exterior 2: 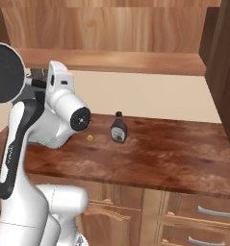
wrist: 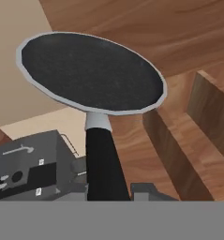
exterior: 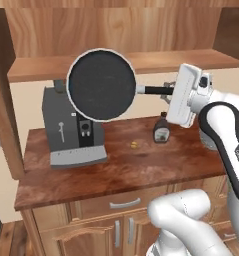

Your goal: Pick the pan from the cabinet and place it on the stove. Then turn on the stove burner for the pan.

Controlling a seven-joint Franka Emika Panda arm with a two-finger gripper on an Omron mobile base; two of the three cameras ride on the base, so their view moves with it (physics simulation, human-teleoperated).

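The pan hangs in the air in front of the cabinet shelf, above the coffee machine. It is tipped on edge, so its dark inside faces the left base view. My gripper is shut on the pan's thin black handle, to the right of the pan. The hand view looks along the handle to the pan, with wooden cabinet panels behind it. In the right base view the pan sits at the left edge, beside my hand. The stove is out of view.
A grey coffee machine stands on the wooden counter under the pan. A dark sauce bottle and a small yellow bit lie to its right. Open cabinet doors flank the shelf. Drawer cabinets sit below the counter.
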